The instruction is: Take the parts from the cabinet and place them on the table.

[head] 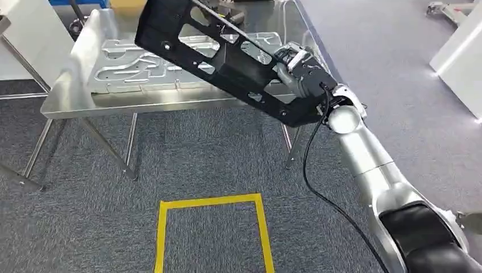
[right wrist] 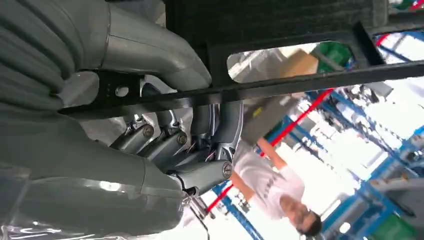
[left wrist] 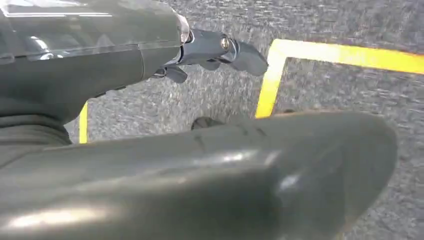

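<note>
Looking down, we see the steel table standing on grey carpet, with a pressed silver panel lying flat on its top. Above the table's near edge our right hand grips a long black frame, holding it tilted and off the surface; our fingers wrap around one of its bars. Yellow tape marks a box on the floor. Our left hand hangs over the carpet holding nothing, fingers loosely apart. A person in white stands beyond the frame.
</note>
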Tool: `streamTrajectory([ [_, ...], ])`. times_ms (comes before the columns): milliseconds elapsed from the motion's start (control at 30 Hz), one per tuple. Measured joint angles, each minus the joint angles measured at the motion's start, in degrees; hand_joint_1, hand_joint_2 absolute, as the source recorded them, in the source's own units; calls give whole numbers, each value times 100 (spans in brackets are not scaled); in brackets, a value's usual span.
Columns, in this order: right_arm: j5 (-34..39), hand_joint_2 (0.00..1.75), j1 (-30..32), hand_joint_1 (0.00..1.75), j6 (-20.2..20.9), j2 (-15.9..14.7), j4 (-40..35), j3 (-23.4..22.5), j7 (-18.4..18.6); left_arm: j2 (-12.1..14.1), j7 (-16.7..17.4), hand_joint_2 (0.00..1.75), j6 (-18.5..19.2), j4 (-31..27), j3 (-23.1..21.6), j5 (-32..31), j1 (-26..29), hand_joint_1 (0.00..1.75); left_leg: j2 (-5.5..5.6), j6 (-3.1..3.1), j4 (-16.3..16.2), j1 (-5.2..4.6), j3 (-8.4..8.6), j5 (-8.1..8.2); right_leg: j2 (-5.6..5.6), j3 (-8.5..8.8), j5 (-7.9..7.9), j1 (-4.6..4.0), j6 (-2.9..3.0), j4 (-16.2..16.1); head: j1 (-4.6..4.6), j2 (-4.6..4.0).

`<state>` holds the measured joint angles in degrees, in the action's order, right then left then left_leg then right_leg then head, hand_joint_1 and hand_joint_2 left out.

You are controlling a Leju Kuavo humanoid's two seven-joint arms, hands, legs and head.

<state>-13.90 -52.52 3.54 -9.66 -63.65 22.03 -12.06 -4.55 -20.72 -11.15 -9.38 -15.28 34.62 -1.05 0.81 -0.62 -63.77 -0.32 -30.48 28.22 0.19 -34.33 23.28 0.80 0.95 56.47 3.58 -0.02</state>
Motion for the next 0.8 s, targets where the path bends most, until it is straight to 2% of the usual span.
streamTrajectory([
  [33, 44, 175, -57, 175, 63, -4, 9, -6, 6, 0, 0, 0, 2, 0, 0, -2, 2, 0, -8, 25, -431, 24, -278, 75, 1, 45, 44, 2, 10, -1, 0, 0],
  [67, 85, 175, -93, 175, 120, -4, 15, -6, 15, 0, 0, 0, 2, 0, -2, -4, -2, 0, -15, 58, -851, 52, -591, 293, 10, 99, 103, 2, 11, 0, 0, 0],
  [100, 124, 175, -108, 175, 192, -4, 35, -7, 41, 2, 0, 0, 2, 0, 0, -4, -2, 0, -24, 90, -1126, 67, -837, 575, 16, 164, 164, 2, 8, 0, 0, 0],
  [133, 151, 175, -112, 175, 223, -9, 55, -7, 61, 2, 0, 0, 2, 0, -2, -4, 1, 0, -33, 113, -1213, 77, -993, 778, 25, 238, 227, 4, 0, 0, 0, 0],
  [167, 173, 175, -118, 175, 245, -17, 81, -9, 70, 2, 0, 0, 2, 0, -2, -4, 5, 0, -37, 124, -1107, 92, -1060, 833, 30, 321, 291, 7, -11, 0, 0, 0],
  [200, 186, 175, -137, 175, 247, -24, 109, -17, 76, 2, 0, 0, 0, 0, -2, -2, 12, 0, -43, 125, -809, 102, -1045, 738, 34, 419, 364, 11, -28, 0, 0, 0],
  [233, 188, 175, -172, 175, 247, -28, 133, -28, 79, 4, 0, 0, 0, 0, 0, 2, 33, 0, -47, 121, -406, 106, -981, 461, 35, 512, 436, 17, -47, 1, 0, 0],
  [267, 188, 175, -217, 175, 247, -35, 160, -33, 81, 7, -2, 0, -2, 0, -2, 2, 51, 0, -51, 118, 109, 109, -892, -97, 32, 604, 519, 21, -75, 0, 0, 0],
  [300, 190, 175, -258, 175, 247, -37, 186, -33, 81, 7, -2, 0, -4, 0, 0, 2, 79, 0, -57, 87, 531, 107, -870, -816, 33, 621, 591, 11, -108, -6, -2, 0],
  [333, 201, 175, -293, 175, 249, -46, 236, -31, 83, 7, -2, 0, -13, 7, 0, 11, 78, 0, -73, 40, 557, 74, -903, -812, 61, 659, 646, -5, -149, 16, 2, 0],
  [367, 208, 175, -335, 175, 249, -48, 245, -39, 87, 4, -2, 0, -13, 7, -2, 13, 59, 0, -63, -1, 565, 62, -864, -797, 57, 672, 686, -10, -195, -26, -4, 0],
  [433, 199, 175, -386, 175, 260, -90, 269, -61, 107, 2, -7, 0, -15, 4, -2, 11, 46, 0, -62, -93, 607, 72, -774, -781, 64, 687, 576, -9, -278, 78, -2, 0],
  [467, 197, 175, -415, 175, 269, -92, 284, -70, 118, 0, -7, 0, -13, 4, -2, 9, 48, 0, -54, -132, 643, 94, -691, -755, 47, 564, 515, 17, -307, 334, -13, 0],
  [500, 197, 175, -468, 175, 282, -92, 308, -79, 125, 2, -7, 0, -13, 4, -2, 9, 41, 0, -54, -168, 643, 90, -640, -705, 27, 327, 410, 15, -317, 750, -9, 0],
  [533, 199, 175, -520, 175, 302, -103, 332, -83, 129, 9, -7, 0, -13, 4, -2, 9, 23, 0, -53, -190, 642, 88, -606, -660, 16, 29, 460, 15, -307, 1166, -11, 0],
  [567, 197, 175, -550, 175, 345, -131, 372, -87, 144, 9, -7, 0, -11, 4, -2, 9, 15, 0, -43, -195, 643, 84, -559, -607, 14, -260, 644, 9, -324, 1532, -11, 0],
  [600, 197, 175, -557, 175, 365, -157, 402, -87, 162, 9, -7, 0, -9, 4, -2, 7, 17, 0, -31, -205, 642, 77, -494, -544, 14, -509, 947, 3, -322, 1800, -11, 0],
  [633, 197, 175, -557, 175, 369, -173, 435, -87, 166, 9, -7, 0, -4, 4, -2, 4, 17, 0, -14, -210, 642, 67, -413, -476, 14, -675, 1197, -2, -320, 1889, -9, 0],
  [667, 197, 175, -561, 175, 376, -177, 474, -87, 175, 9, -9, 0, 0, 4, -4, 2, 24, 0, -1, -212, 642, 54, -324, -406, 13, -756, 1318, -6, -316, 1806, -11, 0],
  [700, 199, 175, -575, 175, 387, -190, 511, -87, 177, 9, -7, 0, 0, 4, -4, 2, 32, 0, 3, -215, 642, 37, -227, -333, 13, -749, 1272, -12, -298, 1567, -11, 0],
  [733, 197, 175, -597, 175, 396, -212, 542, -87, 177, 9, -7, 0, 0, 4, -4, 4, 34, 0, 6, -216, 642, 14, -122, -254, 13, -669, 1032, -33, -245, 1167, -11, 0],
  [767, 199, 175, -626, 175, 406, -229, 581, -87, 175, 9, -7, 0, 0, 4, -4, 4, 32, 0, 6, -218, 642, -8, -22, -181, 6, -568, 599, -67, -161, 711, -11, 0],
  [800, 201, 175, -650, 175, 413, -243, 625, -87, 173, 0, -7, 0, 0, 7, -4, 7, 57, 0, 10, -220, 663, -3, 0, -117, -12, -484, -28, -109, -83, 270, -13, 0],
])
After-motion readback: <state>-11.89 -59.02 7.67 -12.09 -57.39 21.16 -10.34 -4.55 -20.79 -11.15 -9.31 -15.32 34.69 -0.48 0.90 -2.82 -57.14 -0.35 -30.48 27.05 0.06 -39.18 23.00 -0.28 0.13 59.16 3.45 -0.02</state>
